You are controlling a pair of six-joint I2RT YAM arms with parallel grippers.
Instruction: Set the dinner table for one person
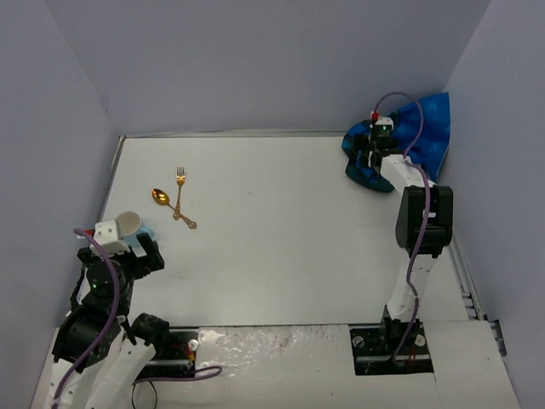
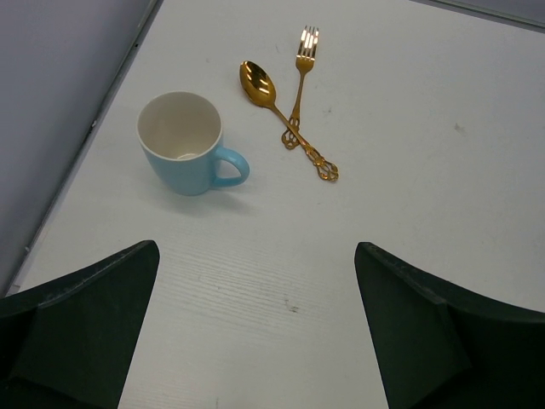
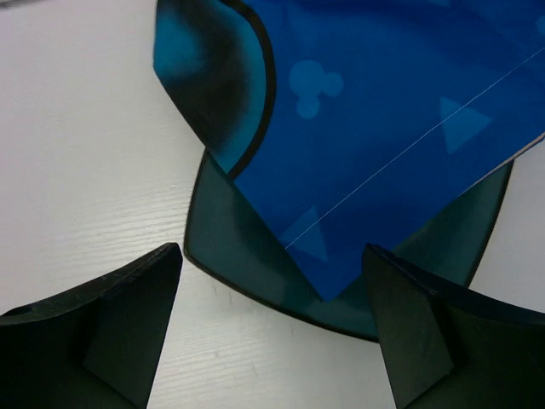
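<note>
Blue printed cloth [image 3: 383,111], soft and folded, covers a dark glossy round plate [image 3: 247,247] at the far right corner of the white counter [image 1: 281,239]. Its pointed corner faces the right end effector [image 3: 272,256], just ahead of the fingers, which stand apart and empty. We judge this arm the nearer one. The left end effector [image 2: 255,256], also apart, faces the mug [image 2: 183,145].

My bench [image 1: 281,230] is a big flat white rectangle, faintly wood-grained, with a thin metal rim, lying level and filling most of my view
</note>
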